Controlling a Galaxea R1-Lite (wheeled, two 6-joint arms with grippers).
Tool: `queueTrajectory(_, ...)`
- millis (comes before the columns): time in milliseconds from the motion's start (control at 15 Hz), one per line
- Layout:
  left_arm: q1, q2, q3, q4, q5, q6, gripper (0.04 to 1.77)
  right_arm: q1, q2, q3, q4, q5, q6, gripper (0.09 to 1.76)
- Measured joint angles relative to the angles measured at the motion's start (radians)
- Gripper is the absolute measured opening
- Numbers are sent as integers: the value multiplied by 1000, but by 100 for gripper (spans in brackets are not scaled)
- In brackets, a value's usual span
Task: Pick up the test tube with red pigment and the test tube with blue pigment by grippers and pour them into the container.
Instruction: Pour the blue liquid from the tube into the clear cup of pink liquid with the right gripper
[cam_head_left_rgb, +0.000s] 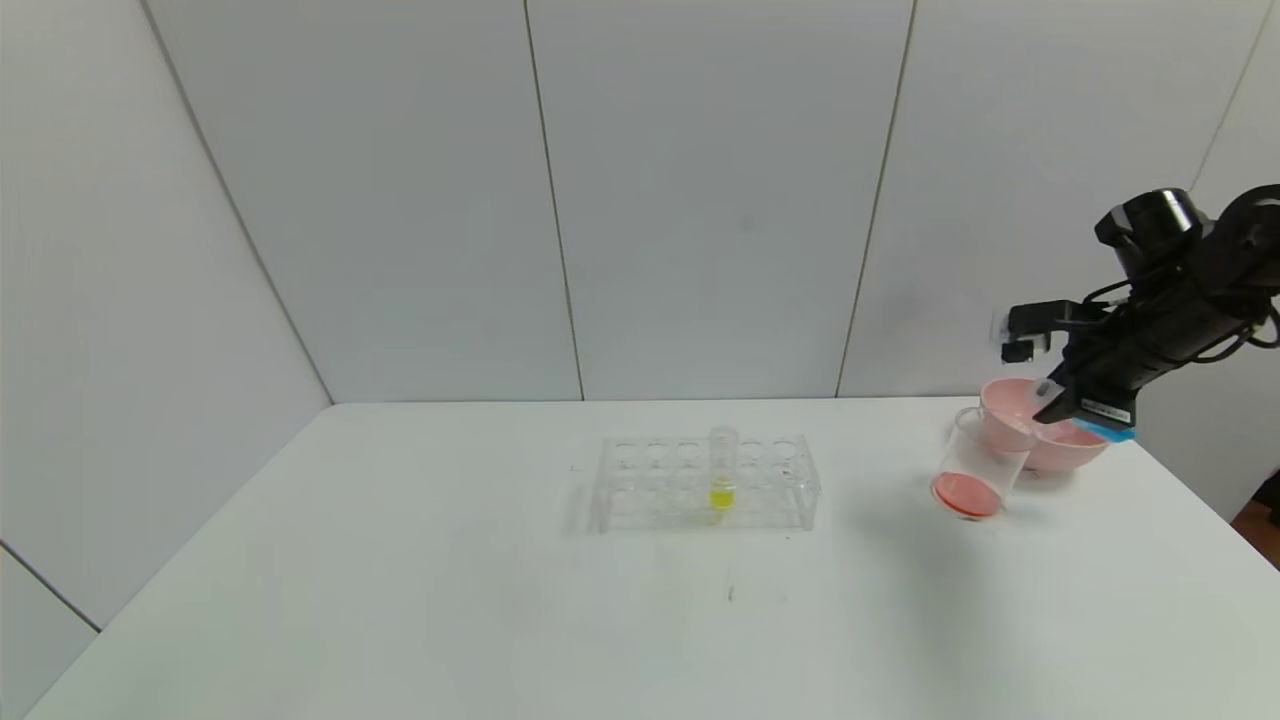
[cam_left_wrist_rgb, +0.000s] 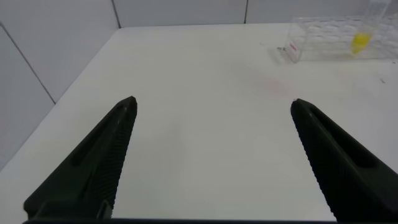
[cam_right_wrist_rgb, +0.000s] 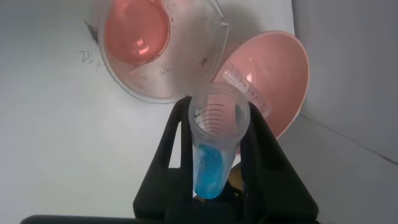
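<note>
Left gripper (cam_left_wrist_rgb: 211, 162) parked low at the near left of the worktop (cam_head_left_rgb: 400, 560), fingers spread wide apart, nothing between them.

At about 12 o'clock from worktop centre, a clear tube rack (cam_head_left_rgb: 705, 483) holding a single upright tube of yellow liquid (cam_head_left_rgb: 722, 468); every other slot bare.

Over at 2 o'clock, the container (cam_head_left_rgb: 978, 463), a clear cup with a layer of orange-red liquid at its bottom, so the red pour looks done. Just behind it, touching or nearly so, a pink bowl (cam_head_left_rgb: 1070, 447) with what looks like an empty clear tube lying inside, most likely the spent red one.

Farthest right, at roughly 2 to 3 o'clock, the right gripper (cam_head_left_rgb: 1068, 405) raised above the bowl and the container, clamped tight on the blue tube (cam_right_wrist_rgb: 214, 149), held tilted with its mouth toward the container's rim. Blue liquid pooled in the tube's rounded end; none visible in the container yet.

Step in hand, by the look of it: the start of the blue pour. Next move calls for bringing the tube's mouth squarely over the container's opening, not over the bowl, then tipping further until the blue runs out. Risk of a spill onto the worktop or into the bowl if tipped too early.
</note>
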Motion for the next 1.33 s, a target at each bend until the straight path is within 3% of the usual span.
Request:
queueTrajectory(733, 0, 0, 0, 1, 0, 0, 176, 64, 4, 0, -30, -249, -83, 50)
queueTrajectory(1333, 0, 0, 0, 0, 0, 0, 176, 116, 32, 0, -59, -384, -140, 50)
